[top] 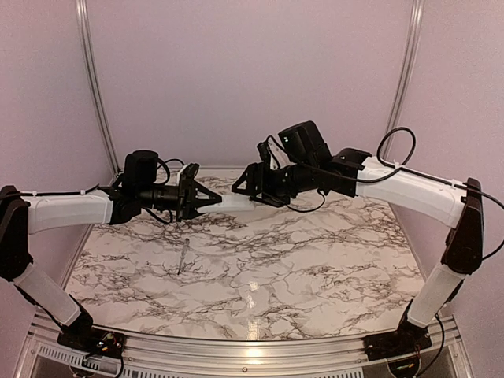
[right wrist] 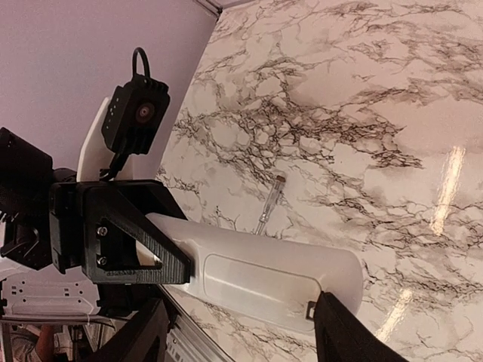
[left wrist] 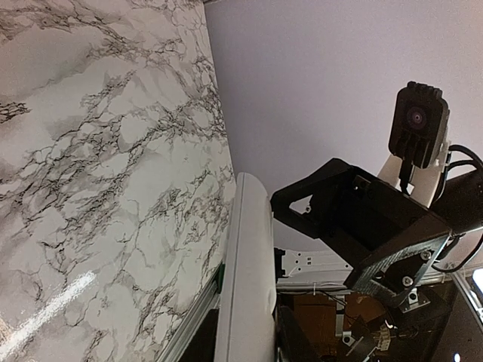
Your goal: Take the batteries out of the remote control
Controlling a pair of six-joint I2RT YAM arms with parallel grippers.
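Note:
The white remote control (top: pixel 233 201) is held level in the air above the back of the table. My left gripper (top: pixel 206 197) is shut on one end of it; in the left wrist view the remote (left wrist: pixel 245 271) runs up from between my left gripper's (left wrist: pixel 246 335) dark fingers. In the right wrist view the remote's back (right wrist: pixel 264 275) faces the camera with its battery cover closed. My right gripper (right wrist: pixel 241 305) is open, its fingers wide apart. One fingertip (right wrist: pixel 332 320) sits at the cover's latch end. The batteries are hidden inside.
A thin silvery stick-like tool (top: pixel 183 257) lies on the marble table (top: pixel 299 268) at the left middle, also in the right wrist view (right wrist: pixel 269 204). A metal rail (top: pixel 236 353) runs along the near edge. Purple walls enclose the back and sides.

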